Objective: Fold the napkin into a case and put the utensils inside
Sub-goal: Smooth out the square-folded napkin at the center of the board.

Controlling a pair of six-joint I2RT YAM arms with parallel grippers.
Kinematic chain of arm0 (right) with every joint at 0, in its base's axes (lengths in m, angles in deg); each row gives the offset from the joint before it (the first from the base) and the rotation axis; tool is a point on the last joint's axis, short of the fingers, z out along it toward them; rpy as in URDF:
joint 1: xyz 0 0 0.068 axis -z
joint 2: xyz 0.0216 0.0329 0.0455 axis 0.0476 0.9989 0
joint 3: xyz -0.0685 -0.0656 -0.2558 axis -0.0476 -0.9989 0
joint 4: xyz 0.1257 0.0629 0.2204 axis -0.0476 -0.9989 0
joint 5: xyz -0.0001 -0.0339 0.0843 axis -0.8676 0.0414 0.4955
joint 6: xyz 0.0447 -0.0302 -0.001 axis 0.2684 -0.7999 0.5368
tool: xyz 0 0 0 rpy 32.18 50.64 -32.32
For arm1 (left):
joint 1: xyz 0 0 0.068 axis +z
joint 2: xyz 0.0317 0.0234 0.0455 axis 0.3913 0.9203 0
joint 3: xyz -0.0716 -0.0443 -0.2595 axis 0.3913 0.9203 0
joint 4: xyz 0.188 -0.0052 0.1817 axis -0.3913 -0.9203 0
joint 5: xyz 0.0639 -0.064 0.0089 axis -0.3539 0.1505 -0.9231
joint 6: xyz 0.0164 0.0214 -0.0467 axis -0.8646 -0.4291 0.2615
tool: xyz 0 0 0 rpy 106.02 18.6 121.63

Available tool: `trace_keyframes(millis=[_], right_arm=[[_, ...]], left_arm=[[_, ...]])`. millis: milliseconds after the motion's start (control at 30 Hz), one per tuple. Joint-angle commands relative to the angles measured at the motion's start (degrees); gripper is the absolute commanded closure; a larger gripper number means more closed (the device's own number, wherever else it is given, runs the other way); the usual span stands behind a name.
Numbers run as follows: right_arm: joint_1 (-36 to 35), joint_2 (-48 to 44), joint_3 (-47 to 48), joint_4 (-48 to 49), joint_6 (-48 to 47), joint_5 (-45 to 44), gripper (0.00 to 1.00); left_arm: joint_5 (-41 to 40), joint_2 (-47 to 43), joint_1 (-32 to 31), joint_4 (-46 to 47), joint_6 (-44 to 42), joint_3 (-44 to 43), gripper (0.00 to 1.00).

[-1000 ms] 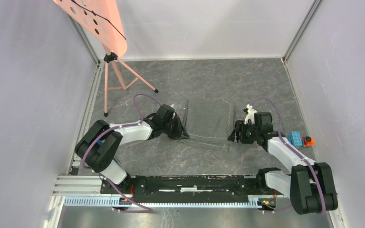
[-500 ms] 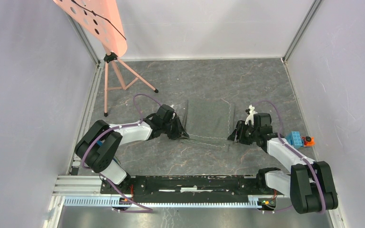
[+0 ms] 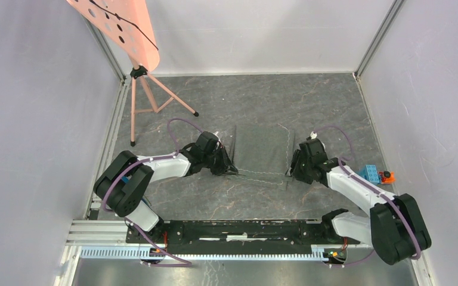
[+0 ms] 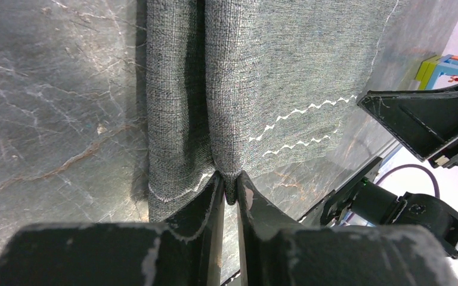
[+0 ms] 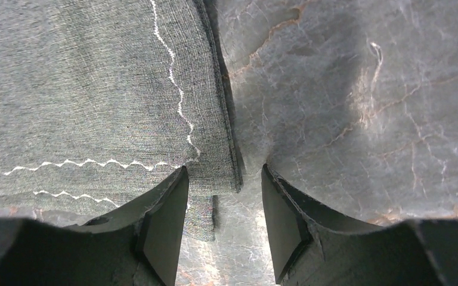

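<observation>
The napkin (image 3: 262,149) lies as a dark grey folded rectangle with white zigzag stitching between the two arms. My left gripper (image 3: 229,168) is at its near-left corner. In the left wrist view this gripper (image 4: 231,189) is shut on a raised fold of the napkin (image 4: 286,71), pinched into a ridge. My right gripper (image 3: 291,171) is at the near-right corner. In the right wrist view it (image 5: 223,199) stands open, with the napkin's (image 5: 83,89) layered corner lying between the jaws, untouched. The utensils and the case are out of view.
A chunky blue block with an orange part (image 3: 374,174) sits right of the right arm, near the wall. A pink stand on a tripod (image 3: 140,89) occupies the far-left corner. White walls enclose the slate floor (image 3: 244,95); a metal rail (image 3: 232,229) runs along the near edge.
The right arm has turned its wrist, keeping its open jaws at the napkin's near-right corner. The left gripper keeps its pinch and has not moved.
</observation>
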Motion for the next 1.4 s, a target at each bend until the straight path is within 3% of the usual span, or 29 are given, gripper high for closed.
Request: trace_keyframes(millis=[0,567,900,1200,1367], right_arm=[[-4.1,3.6,3.2,-11.0,8.8,-9.9,0.46],[-10.1,10.9,7.2,-10.5,17.8,-11.5,0.53],[-10.3,8.2,6.9,-10.1,19.3,-13.2,0.81],[-10.6,2.8,8.1,-14.0,18.5,-15.2,0.99],[-11.1,0.9,8.3,-15.3,18.0,-14.7,1.00]], left_arm=[[1.9,-1.1,0.2,3.0,-2.7,0.8,0.81],[5.1,-1.2,2.9,6.6,-3.6,4.0,0.82],[6.5,-1.4,3.5,7.3,-3.6,4.2,0.82],[6.4,-4.5,3.6,5.7,-3.4,4.0,0.83],[5.9,-6.3,3.6,4.0,-3.8,4.3,0.83]])
